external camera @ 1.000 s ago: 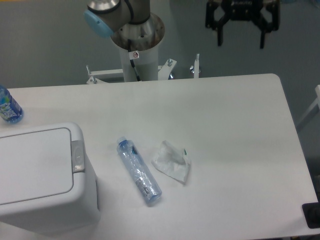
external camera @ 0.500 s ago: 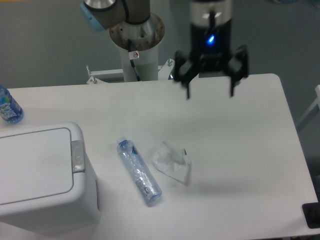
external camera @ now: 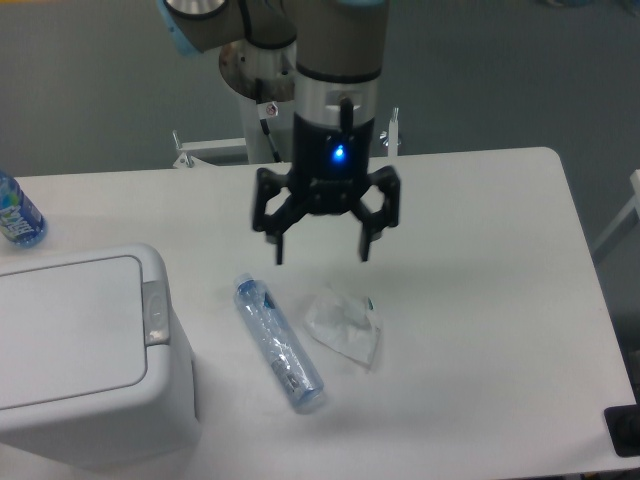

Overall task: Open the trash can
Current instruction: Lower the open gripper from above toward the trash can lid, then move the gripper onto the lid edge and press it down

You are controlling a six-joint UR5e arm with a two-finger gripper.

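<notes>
The trash can (external camera: 85, 360) is a large white bin at the lower left of the table, its flat lid down and a small grey latch button (external camera: 155, 312) on its right edge. My gripper (external camera: 322, 255) hangs open over the middle of the table, fingers pointing down, above and between the lying bottle and the crumpled wrapper. It is well to the right of the trash can and holds nothing.
A clear plastic bottle (external camera: 279, 343) with a blue cap lies beside the bin. A crumpled white wrapper (external camera: 345, 326) lies right of it. Another blue bottle (external camera: 15, 212) stands at the left edge. The arm's base post (external camera: 265, 100) rises behind the table.
The gripper has come down and to the left, from the upper right behind the table to over the table's middle. It stays open. The objects have not moved.
</notes>
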